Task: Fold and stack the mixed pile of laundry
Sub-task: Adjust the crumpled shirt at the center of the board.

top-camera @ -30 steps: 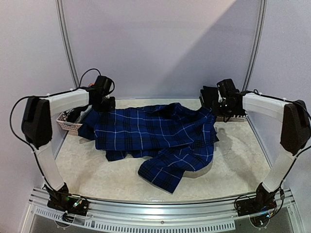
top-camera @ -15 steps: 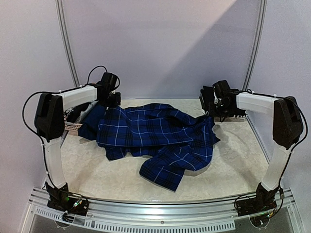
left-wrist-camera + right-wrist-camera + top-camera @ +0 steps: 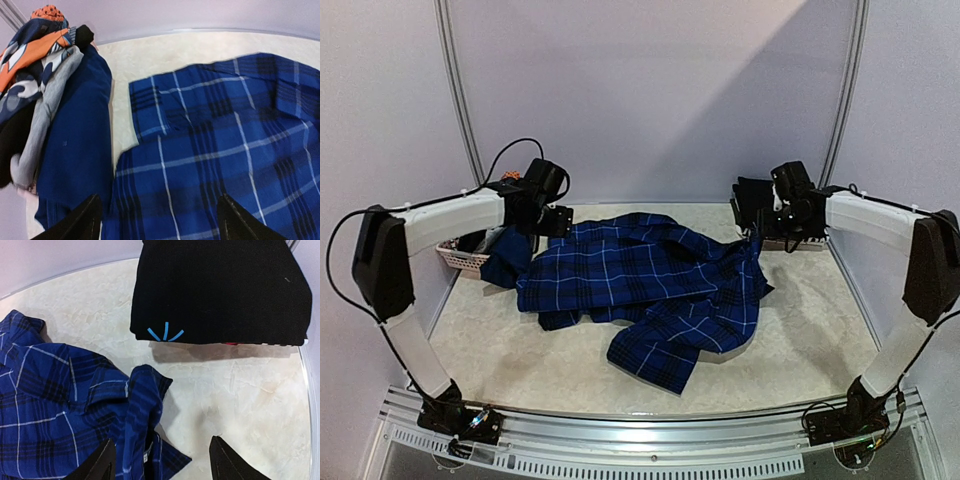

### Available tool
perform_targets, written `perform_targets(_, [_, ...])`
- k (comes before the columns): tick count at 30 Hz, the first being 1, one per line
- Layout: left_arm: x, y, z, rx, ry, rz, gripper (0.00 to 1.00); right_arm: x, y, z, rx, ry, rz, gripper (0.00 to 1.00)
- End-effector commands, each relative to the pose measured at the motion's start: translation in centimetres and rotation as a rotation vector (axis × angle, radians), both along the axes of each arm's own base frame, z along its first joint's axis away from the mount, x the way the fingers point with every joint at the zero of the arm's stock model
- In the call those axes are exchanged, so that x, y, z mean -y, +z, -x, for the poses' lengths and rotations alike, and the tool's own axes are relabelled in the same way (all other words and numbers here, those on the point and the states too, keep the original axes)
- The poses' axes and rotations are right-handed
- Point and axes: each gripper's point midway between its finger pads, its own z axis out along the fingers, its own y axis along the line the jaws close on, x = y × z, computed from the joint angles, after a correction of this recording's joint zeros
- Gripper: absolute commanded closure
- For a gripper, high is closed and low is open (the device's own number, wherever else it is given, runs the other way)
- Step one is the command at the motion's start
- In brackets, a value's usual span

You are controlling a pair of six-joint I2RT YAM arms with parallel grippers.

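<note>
My left end effector (image 3: 159, 210) hung with jaws apart over the blue plaid shirt (image 3: 215, 150), gripping nothing. The right end effector (image 3: 162, 447) stood a little less wide above the shirt's far-right corner. The shirt lay rumpled mid-counter (image 3: 800, 340), with the laundry pile (image 3: 45, 85) at its left and a folded black garment (image 3: 220, 290) far right.

The shirt (image 3: 650, 285) spread across the middle was deep blue plaid, crossed by thin white lines and darker navy-black bands. At the far left were a plain royal-blue garment (image 3: 75, 150), a grey piece (image 3: 50, 95) and a piece patterned in orange, white and navy (image 3: 30, 45). The basket (image 3: 460, 262) there was pale pink lattice. At the far right, the folded garment (image 3: 220, 290) was black with three short light-blue strokes. The table (image 3: 810, 340) was cream, faintly marbled.
</note>
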Motion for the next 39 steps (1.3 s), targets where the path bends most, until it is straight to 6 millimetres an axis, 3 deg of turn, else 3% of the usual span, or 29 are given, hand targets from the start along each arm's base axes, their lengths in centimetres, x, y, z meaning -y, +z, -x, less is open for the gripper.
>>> perform_targets(1, [0.5,0.0,5.3,-0.025,-0.022,-0.017,0.22,-1.4,1.6,2.2,0.047,0.052,0.000,0.34])
perform_targets(7, [1.8,-2.7,11.8,-0.093,-0.110,0.052,0.31,-8.4,3.0,3.7,0.128,0.317,0.038,0.32])
perform_targets(11, [2.1,-4.2,15.2,-0.148,-0.157,0.052,0.37,-12.1,2.4,3.7,0.136,0.450,0.072,0.31])
perform_targets(15, [2.0,-6.3,18.3,-0.228,-0.176,0.063,0.41,-14.3,0.8,3.3,0.119,0.521,0.127,0.31])
perform_targets(20, [2.2,-9.9,21.6,-0.358,-0.213,0.056,0.44,-15.6,-0.6,2.4,0.115,0.542,0.142,0.30])
perform_targets(29, [2.8,-12.3,23.0,-0.478,-0.269,0.001,0.44,-16.0,-1.1,2.1,0.141,0.538,0.158,0.30])
perform_targets(39, [1.9,-13.6,23.1,-0.431,-0.231,0.026,0.43,-16.4,-1.0,2.7,0.171,0.522,0.105,0.31])
